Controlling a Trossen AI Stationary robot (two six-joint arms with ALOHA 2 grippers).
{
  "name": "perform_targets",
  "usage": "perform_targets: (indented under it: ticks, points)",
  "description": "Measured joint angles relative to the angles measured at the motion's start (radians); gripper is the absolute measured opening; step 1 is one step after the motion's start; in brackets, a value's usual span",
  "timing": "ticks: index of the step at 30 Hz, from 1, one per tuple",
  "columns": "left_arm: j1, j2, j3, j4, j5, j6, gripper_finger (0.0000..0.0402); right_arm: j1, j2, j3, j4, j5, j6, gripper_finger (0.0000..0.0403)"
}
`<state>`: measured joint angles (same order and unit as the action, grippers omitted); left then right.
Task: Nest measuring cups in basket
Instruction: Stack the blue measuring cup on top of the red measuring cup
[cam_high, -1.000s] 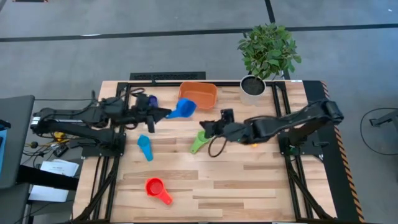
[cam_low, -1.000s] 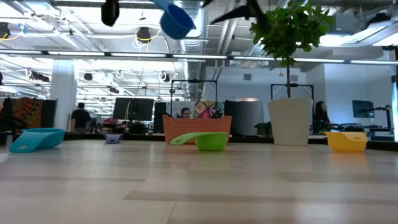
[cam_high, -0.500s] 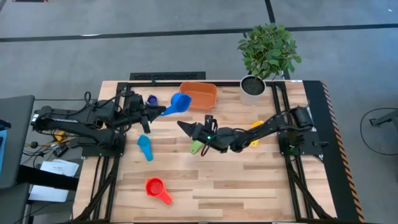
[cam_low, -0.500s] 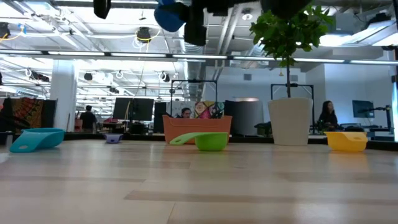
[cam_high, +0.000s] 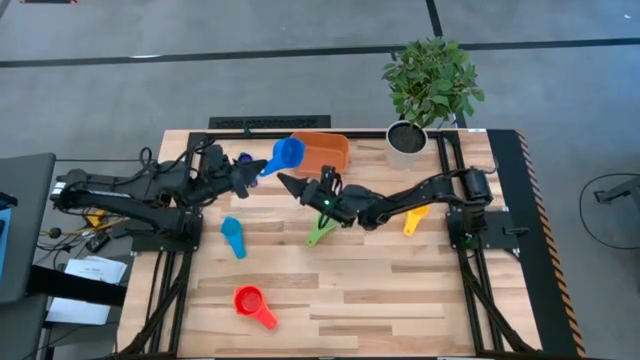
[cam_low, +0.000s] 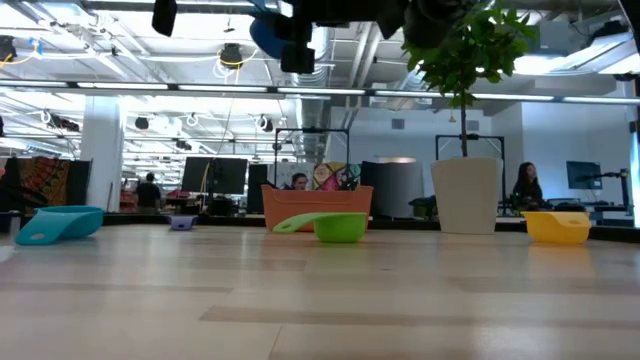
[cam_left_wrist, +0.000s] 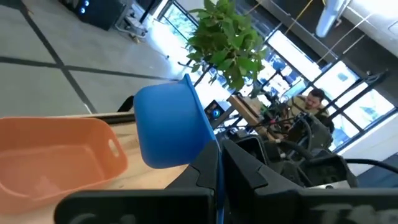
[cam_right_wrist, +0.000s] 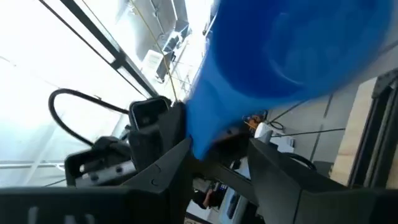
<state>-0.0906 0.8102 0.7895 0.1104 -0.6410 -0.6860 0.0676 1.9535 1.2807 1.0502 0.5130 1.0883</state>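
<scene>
From the high view I have the left end effector (cam_high: 256, 171) clamped on the handle of the blue cup (cam_high: 288, 154), held in the air just at the left edge of the basket (cam_high: 322, 152), which sits at the far middle of the worktop (cam_high: 400, 290). The right end effector (cam_high: 290, 187) reaches in from the right, its fingers spread narrow just beneath the cup. A second ago it hung further right over the green cup (cam_high: 321, 232) and the blue cup sat lower and nearer; both have since closed toward the basket's left edge. I judge this a handover of the blue cup; next I need to close the right fingers on it and release the left. The red cup (cam_high: 249, 300), light blue cup (cam_high: 232, 235), yellow cup (cam_high: 412, 218) and navy cup (cam_high: 244, 159) lie on the boards.

In the low view the blue cup hangs high at the top, partly behind dark arm parts, so its height over the basket is hard to judge; the green cup rests in front of the basket.

The left wrist view shows its fingers pinched on the cup's handle, basket empty beyond.

The right wrist view is largely filled by the cup's open blue inside, just ahead of its parted fingers.
</scene>
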Motion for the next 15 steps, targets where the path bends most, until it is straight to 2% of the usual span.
perform_targets:
  ticks: [9,15]
  points:
    - [0.001,0.044,0.000,0.087,-0.029,0.010,0.0000,-0.036,-0.001,0.025,0.004,-0.046,0.025,0.0144]
    - [0.000,0.063,0.000,0.093,-0.038,0.000,0.0000,-0.038,-0.001,0.024,0.003,-0.046,0.033,0.0088]
